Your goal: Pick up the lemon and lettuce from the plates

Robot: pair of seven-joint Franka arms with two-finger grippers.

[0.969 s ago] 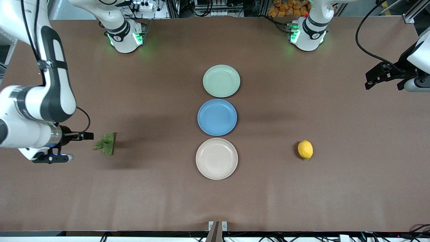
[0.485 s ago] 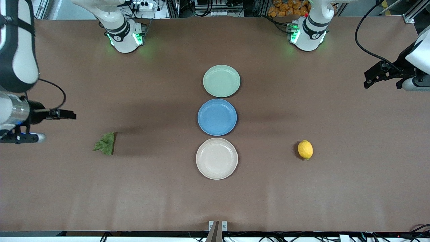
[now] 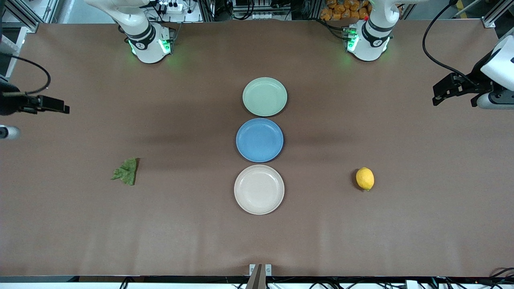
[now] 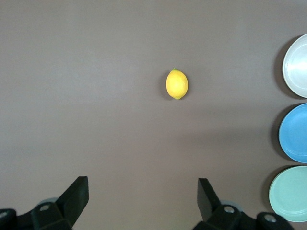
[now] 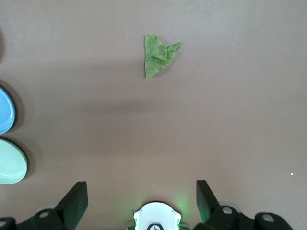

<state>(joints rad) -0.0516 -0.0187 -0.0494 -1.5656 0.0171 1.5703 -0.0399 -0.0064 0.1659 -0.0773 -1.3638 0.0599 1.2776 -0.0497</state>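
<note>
Lemon point(image 3: 365, 178) and lettuce point(image 3: 126, 171) both lie on the bare brown surface point(image 3: 180, 233), not on any plate, so you have nothing left to lift out of the mint green plate point(image 3: 264, 96) or the beige plate point(image 3: 259, 189), and the blue plate point(image 3: 260, 140) between them is bare too.

Your left gripper point(image 4: 143, 196) hangs high over the left arm's end of the surface with its jaws spread wide and nothing between them; the lemon sits well ahead of those jaws, roughly on their centre line. Your right gripper point(image 5: 142, 199) hangs over the right arm's end, jaws equally wide and empty, with the lettuce well ahead of them and close to centre.

If you go back for either, treat them differently. The lemon looks firm, smooth and rounded, so it is likely to roll or squirt out of a pinch near its pointed tip; take it across the fat middle, jaws closing on its short axis. The lettuce looks thin, limp and very light, lying almost flat with one folded ridge. You probably cannot get under it, so come straight down and pinch that raised, wrinkled fold, gently, since it may tear or slip free.
</note>
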